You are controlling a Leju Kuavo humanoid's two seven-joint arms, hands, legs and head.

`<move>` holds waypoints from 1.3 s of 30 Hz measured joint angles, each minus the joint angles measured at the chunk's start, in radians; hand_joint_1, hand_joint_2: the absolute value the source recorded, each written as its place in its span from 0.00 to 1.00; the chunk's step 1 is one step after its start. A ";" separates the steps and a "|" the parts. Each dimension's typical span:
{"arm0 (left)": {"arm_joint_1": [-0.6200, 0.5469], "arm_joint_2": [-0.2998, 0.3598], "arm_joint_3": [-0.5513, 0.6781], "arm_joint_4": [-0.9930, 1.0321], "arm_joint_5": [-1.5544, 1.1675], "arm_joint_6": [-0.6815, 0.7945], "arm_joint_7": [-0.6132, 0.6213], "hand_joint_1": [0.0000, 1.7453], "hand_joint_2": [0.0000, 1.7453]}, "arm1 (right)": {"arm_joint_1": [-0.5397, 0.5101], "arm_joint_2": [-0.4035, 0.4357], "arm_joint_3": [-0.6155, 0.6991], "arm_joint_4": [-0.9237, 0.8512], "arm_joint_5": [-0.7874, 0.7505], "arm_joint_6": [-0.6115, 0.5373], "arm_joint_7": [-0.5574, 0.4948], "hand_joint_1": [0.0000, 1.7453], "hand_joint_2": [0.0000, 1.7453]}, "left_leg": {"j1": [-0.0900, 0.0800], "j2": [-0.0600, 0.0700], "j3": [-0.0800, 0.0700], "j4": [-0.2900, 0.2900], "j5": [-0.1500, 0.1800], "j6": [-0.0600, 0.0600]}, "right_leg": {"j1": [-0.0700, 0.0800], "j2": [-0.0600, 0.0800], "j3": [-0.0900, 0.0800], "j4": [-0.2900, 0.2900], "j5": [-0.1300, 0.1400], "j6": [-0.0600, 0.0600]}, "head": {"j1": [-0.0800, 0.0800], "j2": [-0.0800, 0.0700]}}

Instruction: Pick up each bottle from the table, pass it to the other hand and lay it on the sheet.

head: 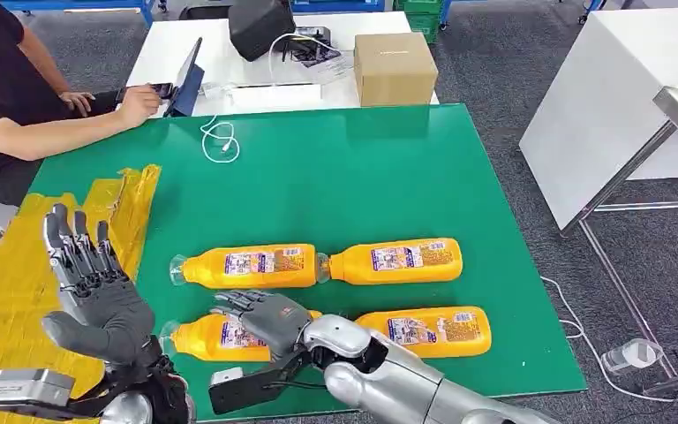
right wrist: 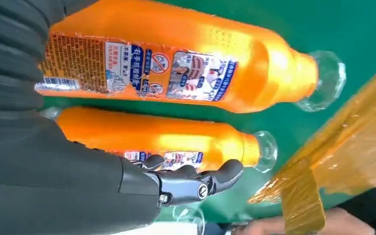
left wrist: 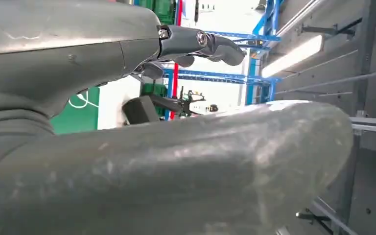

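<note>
Four orange bottles with clear caps lie on their sides on the green table (head: 362, 177): far left (head: 247, 265), far right (head: 397, 261), near left (head: 203, 340) and near right (head: 433, 331). My right hand (head: 260, 314) hovers over the near-left bottle (right wrist: 176, 63) with fingers (right wrist: 196, 181) stretched out and apart, gripping nothing; the far-left bottle (right wrist: 166, 139) lies just beyond them. My left hand (head: 93, 283) stands raised and empty, fingers (left wrist: 210, 44) spread upward, above the crinkled yellow sheet (head: 18, 283) at the table's left side.
A person (head: 18, 106) sits at the far left with hands near a tablet (head: 185, 88). A white cable (head: 221, 141) lies at the table's back. Behind are a cardboard box (head: 395, 66) and a black bag (head: 260, 26). A white metal-legged table (head: 618, 106) stands at the right.
</note>
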 measured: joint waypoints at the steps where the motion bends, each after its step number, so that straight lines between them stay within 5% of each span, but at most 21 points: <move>1: 0.005 0.000 0.001 -0.001 -0.002 0.005 0.000 0.00 0.00 | 0.005 0.005 0.009 0.004 0.034 -0.017 0.020 0.00 1.00 | 0.000 0.000 0.000 0.000 0.000 0.000 | 0.000 0.000 0.000 0.000 0.000 0.000 | 0.000 0.000; 9: 0.027 -0.003 0.010 -0.005 0.006 0.003 0.000 0.00 0.00 | 0.029 0.049 0.072 0.119 0.276 -0.060 0.175 0.00 1.00 | 0.000 0.000 -0.001 0.000 0.000 0.000 | 0.000 0.000 -0.001 0.000 0.000 0.000 | 0.000 0.000; 24: 0.034 -0.021 0.039 -0.005 0.018 -0.034 0.000 0.00 0.00 | -0.019 0.064 0.105 0.221 0.397 0.050 0.155 0.00 1.00 | 0.000 0.000 0.004 0.000 0.000 0.000 | 0.000 0.000 0.003 0.000 0.000 0.000 | 0.000 0.000; 25: 0.034 -0.022 0.041 -0.005 0.018 -0.034 0.000 0.00 0.00 | -0.024 0.065 0.107 0.225 0.398 0.051 0.154 0.86 1.00 | 0.000 0.000 0.005 0.000 0.000 0.000 | 0.000 0.000 0.003 0.000 0.000 0.000 | 0.000 0.000; 26: 0.034 -0.023 0.042 -0.005 0.018 -0.034 0.000 0.00 0.00 | -0.026 0.065 0.108 0.230 0.398 0.053 0.153 1.00 1.00 | 0.000 0.000 0.005 0.000 0.000 0.000 | 0.000 0.000 0.004 0.000 0.000 0.000 | 0.000 0.000; 39: 0.035 -0.034 0.069 -0.004 0.037 -0.063 0.000 0.00 0.00 | -0.079 0.038 0.124 0.249 0.403 0.118 0.100 1.00 1.00 | -0.001 0.000 0.007 0.000 0.000 0.000 | -0.001 0.000 0.006 0.000 0.000 0.000 | 0.000 0.000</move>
